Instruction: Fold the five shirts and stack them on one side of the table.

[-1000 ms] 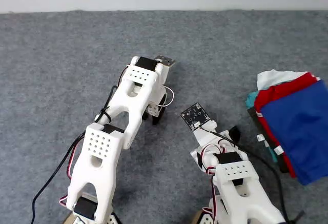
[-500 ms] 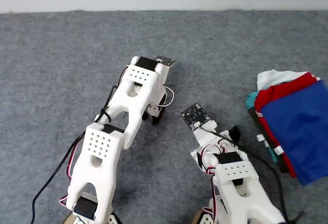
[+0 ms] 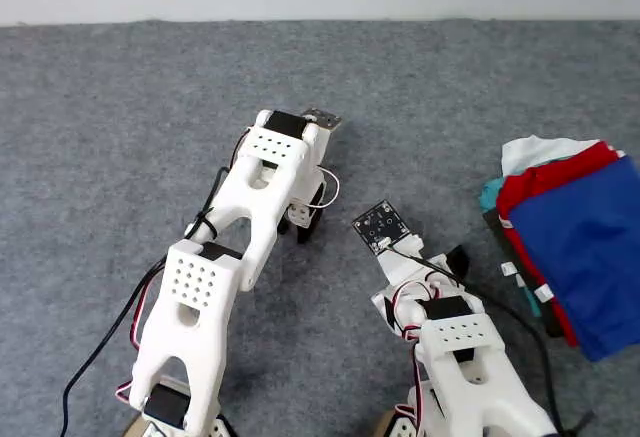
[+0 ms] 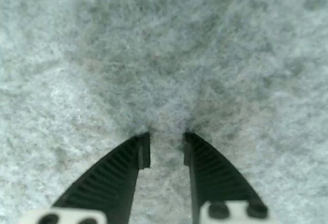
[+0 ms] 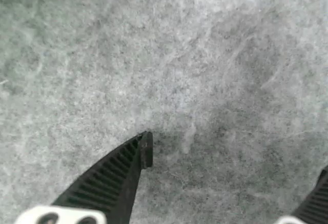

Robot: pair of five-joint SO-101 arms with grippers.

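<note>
A stack of folded shirts (image 3: 575,242) lies at the table's right edge, seen in the high view. A blue shirt (image 3: 590,257) is on top, a red one (image 3: 545,177) under it, and white (image 3: 535,150) and teal (image 3: 489,195) edges show beneath. The left arm (image 3: 250,197) stands mid-table, pointing down. Its gripper (image 4: 166,149) rests its tips on bare grey felt, open by a narrow gap with nothing between. The right arm (image 3: 440,317) sits left of the stack. Its gripper (image 5: 236,160) is wide open over bare felt.
Grey felt (image 3: 120,117) covers the whole table, with a pale wall behind its far edge. Black cables (image 3: 500,302) run from the right arm toward the stack. Open felt stretches to the left and at the back.
</note>
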